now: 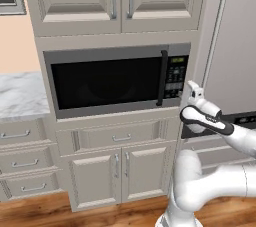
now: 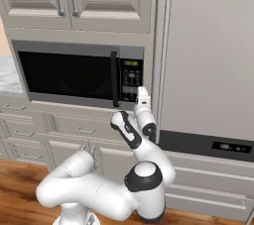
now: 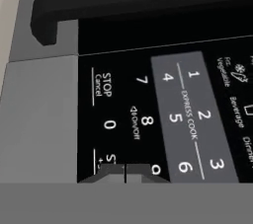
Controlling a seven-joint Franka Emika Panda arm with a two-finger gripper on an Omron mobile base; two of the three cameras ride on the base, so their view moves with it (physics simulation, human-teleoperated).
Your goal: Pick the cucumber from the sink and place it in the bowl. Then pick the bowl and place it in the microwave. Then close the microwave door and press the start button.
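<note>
Grey microwave [image 1: 117, 83], black-glass microwave door [image 1: 102, 81], cream cabinets [image 1: 115, 1], white-marble counter [image 1: 20, 96].

The built-in grey microwave [image 1: 117, 83] sits in pale cabinetry, its wide black-glass door [image 1: 105, 82] shut flush, black vertical handle [image 1: 162, 77] upright beside the dark button panel [image 2: 131, 80] on its right.

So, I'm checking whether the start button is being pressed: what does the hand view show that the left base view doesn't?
Hand view alone: readable keypad labels, STOP Cancel and digits, with the shut hand at the start key. Left base view alone: the whole microwave, its door closed, cabinets around it. Both share the button panel and the black door handle.
</note>
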